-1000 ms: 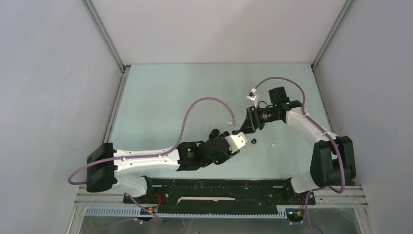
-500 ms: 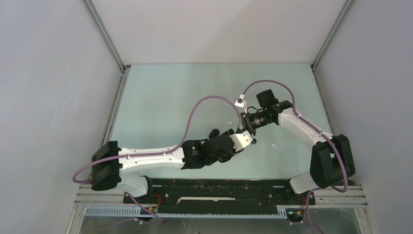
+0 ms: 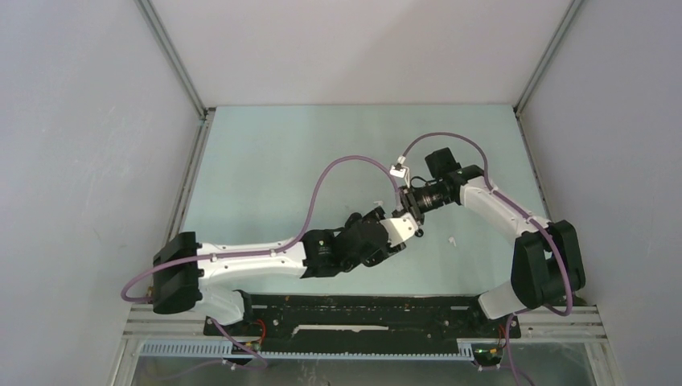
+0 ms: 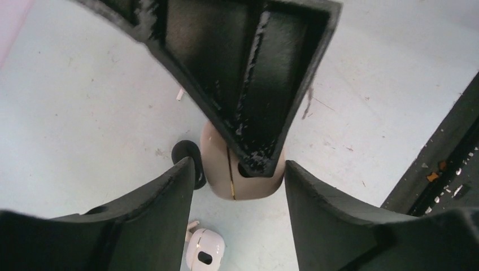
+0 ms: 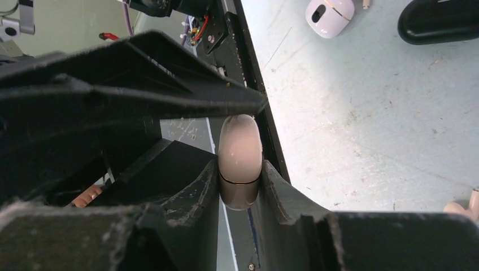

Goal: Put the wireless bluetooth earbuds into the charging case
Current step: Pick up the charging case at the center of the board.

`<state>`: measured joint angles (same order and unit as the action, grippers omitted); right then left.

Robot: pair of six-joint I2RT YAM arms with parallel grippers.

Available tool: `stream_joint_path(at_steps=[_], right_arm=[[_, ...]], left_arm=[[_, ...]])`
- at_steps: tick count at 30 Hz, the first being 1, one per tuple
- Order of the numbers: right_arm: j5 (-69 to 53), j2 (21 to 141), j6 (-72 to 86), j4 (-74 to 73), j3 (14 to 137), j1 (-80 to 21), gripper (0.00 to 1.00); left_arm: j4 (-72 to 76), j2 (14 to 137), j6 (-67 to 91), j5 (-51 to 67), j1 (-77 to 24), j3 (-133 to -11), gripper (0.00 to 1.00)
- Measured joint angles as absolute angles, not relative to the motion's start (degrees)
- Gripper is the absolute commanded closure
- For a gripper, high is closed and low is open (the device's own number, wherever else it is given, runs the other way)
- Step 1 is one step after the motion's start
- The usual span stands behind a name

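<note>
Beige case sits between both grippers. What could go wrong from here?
1. The right gripper pinches the rounded beige case near one end; with the left gripper open, it could pivot or slip out.
2. Both sets of jaws crowd around it; pulling the left away could knock it loose.

Table (image 3: 281, 161): pale green, enclosed by plain grey walls (image 3: 88, 161) on three sides. A black rail (image 3: 362, 310) runs along the near edge.

Left arm (image 3: 249, 259): extends low from its base on the left towards the centre right. A purple cable (image 3: 322, 181) arcs above it.

Right arm (image 3: 499, 205): rises from its base on the right and reaches left. A second purple cable (image 3: 450, 137) loops over its wrist.

Left gripper (image 3: 406, 225) and right gripper (image 3: 404, 212): together at the centre of the table, touching or nearly so. The right jaws are nearly closed on the beige case; the left jaws stand open around it.

White piece (image 3: 453, 240): lies on the table just right of the grippers, apart from both. Too small to identify.
</note>
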<state>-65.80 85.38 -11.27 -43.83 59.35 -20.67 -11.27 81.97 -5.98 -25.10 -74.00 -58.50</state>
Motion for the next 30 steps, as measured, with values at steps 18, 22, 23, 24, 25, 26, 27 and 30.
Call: stream_joint_path(at_steps=[18,22,23,24,25,26,27,30], right_arm=[[-71.1,75.1,-13.4,-41.4,60.9,-13.0,1.00],[-72.0,69.6,-8.9,-33.6,60.2,-13.0,1.00],[-72.3,68.3,-7.8,-31.5,59.7,-13.0,1.00],[-72.5,66.8,-6.3,-29.1,58.8,-13.0,1.00],[-72.9,65.4,-4.8,-26.8,57.9,-13.0,1.00],[-73.3,64.3,-3.5,-24.7,57.0,-13.0,1.00],[-73.7,63.4,-2.3,-23.1,56.3,-13.0,1.00],[-74.2,62.8,-0.2,-20.3,55.3,-13.0,1.00]], left_arm=[[17.1,57.4,22.1,-1.5,-54.2,-35.4,0.30],[28.4,57.3,30.6,5.4,-50.9,-29.6,0.36],[30.5,57.3,32.1,6.5,-50.6,-28.7,0.37],[33.0,57.4,33.5,7.6,-50.5,-27.8,0.38],[35.7,57.4,35.0,8.6,-50.5,-27.0,0.39],[38.6,57.6,36.4,9.5,-50.5,-26.4,0.40],[41.6,58.1,37.8,10.5,-50.5,-25.8,0.41],[48.7,60.7,40.8,13.1,-50.4,-25.4,0.44]])
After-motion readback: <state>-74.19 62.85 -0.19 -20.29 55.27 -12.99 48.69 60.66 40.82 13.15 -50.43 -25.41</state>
